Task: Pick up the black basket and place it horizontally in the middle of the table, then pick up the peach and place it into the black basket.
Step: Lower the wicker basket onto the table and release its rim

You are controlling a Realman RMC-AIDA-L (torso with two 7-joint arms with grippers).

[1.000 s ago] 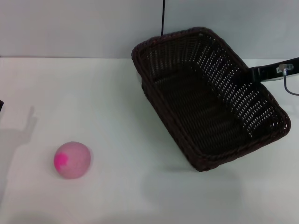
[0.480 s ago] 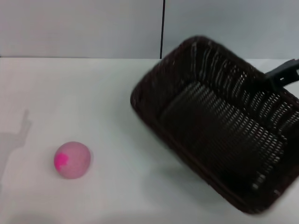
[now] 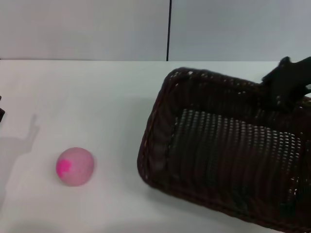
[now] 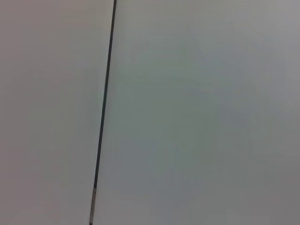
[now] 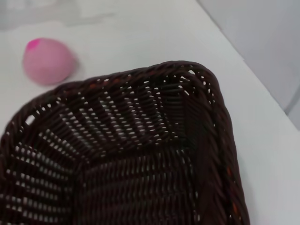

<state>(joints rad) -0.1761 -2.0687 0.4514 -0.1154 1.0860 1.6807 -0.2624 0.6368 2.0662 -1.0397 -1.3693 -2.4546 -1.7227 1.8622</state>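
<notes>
The black basket (image 3: 223,160) is on the right side of the white table (image 3: 97,97), tilted with its open side facing me, and seems lifted clear of the tabletop. My right gripper (image 3: 286,90) grips its far rim at the right. The right wrist view looks into a corner of the basket (image 5: 140,140). The peach (image 3: 74,166), pale pink with a magenta blotch, lies on the table at the front left, well apart from the basket. It also shows in the right wrist view (image 5: 48,61). Only a dark sliver of my left arm (image 3: 1,114) shows at the left edge.
A grey wall with a thin black vertical seam (image 3: 168,29) runs behind the table's far edge. The left wrist view shows only that wall and seam (image 4: 103,117). My left arm's shadow falls on the table at the left.
The basket has swung round and come toward me and to the right, its long side now lying nearly across the view. The right gripper moved with it. The peach has not moved.
</notes>
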